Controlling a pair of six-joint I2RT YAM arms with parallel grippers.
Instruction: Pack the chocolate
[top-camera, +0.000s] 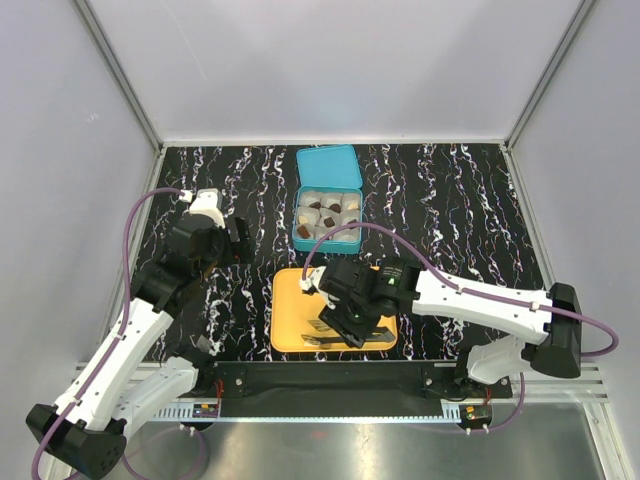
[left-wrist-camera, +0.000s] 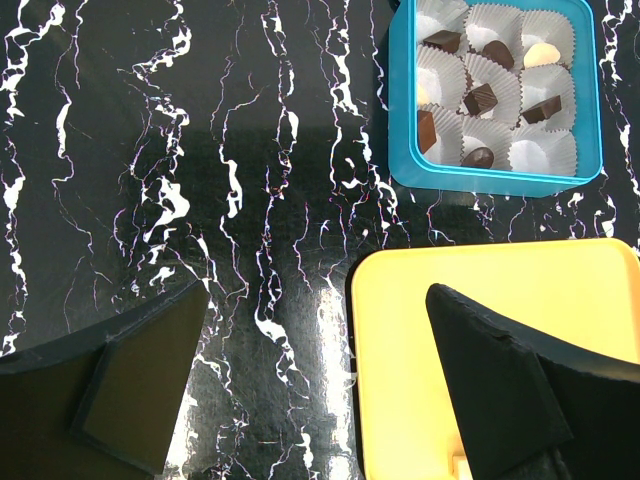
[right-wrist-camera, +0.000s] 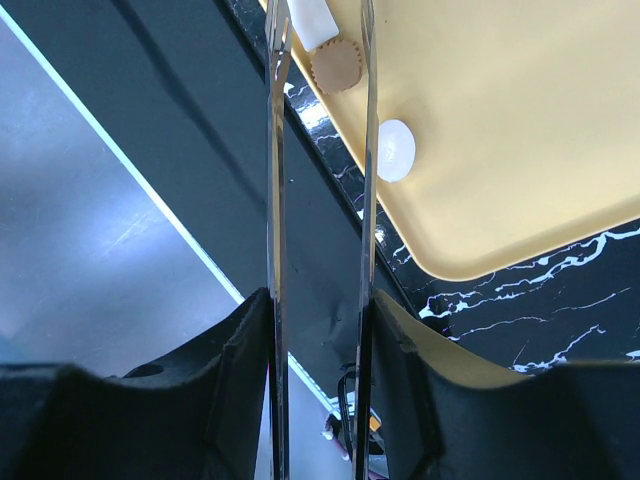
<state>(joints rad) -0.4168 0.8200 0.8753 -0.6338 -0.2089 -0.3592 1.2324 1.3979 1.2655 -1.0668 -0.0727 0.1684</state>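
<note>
My right gripper (right-wrist-camera: 320, 320) is shut on a pair of metal tongs (right-wrist-camera: 276, 200), which point down at the near edge of the orange tray (right-wrist-camera: 520, 130). Between the tong tips lie a white rectangular chocolate (right-wrist-camera: 312, 22) and a round, fluted brown chocolate (right-wrist-camera: 336, 65). A white oval chocolate (right-wrist-camera: 395, 150) lies just outside the right blade. In the top view the right gripper (top-camera: 345, 320) hangs over the tray (top-camera: 290, 310). My left gripper (left-wrist-camera: 315, 300) is open and empty, high over the black table beyond the tray's back-left corner. The teal box (left-wrist-camera: 400, 150) holds several dark chocolates (left-wrist-camera: 480, 98) in white paper cups.
The box's teal lid (top-camera: 329, 167) lies flat just behind the box (top-camera: 329, 212). A black rail (top-camera: 330, 378) runs along the table's near edge, close to the tray. Grey walls enclose the marbled black table (top-camera: 450, 220) on three sides.
</note>
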